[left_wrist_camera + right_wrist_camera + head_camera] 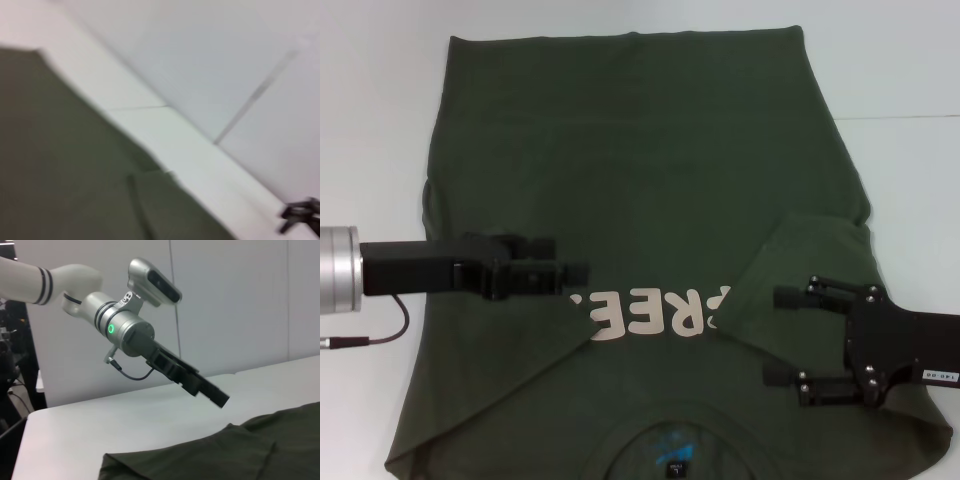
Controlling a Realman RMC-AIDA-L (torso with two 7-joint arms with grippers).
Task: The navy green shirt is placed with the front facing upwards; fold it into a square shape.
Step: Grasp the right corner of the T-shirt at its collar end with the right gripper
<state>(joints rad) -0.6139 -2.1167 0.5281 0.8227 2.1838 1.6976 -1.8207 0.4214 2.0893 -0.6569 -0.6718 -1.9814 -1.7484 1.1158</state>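
The navy green shirt lies flat on the white table, neckline and small blue print nearest me. Both sleeves are folded inward over the chest, covering part of the pale lettering. My left gripper hovers partly open and empty over the left folded sleeve; the right wrist view shows it above the cloth. My right gripper is open and empty over the right folded sleeve. The left wrist view shows the shirt's edge and the right gripper far off.
A seam between table panels runs at the right. A cable hangs from the left wrist beside the shirt. White wall panels stand behind the table.
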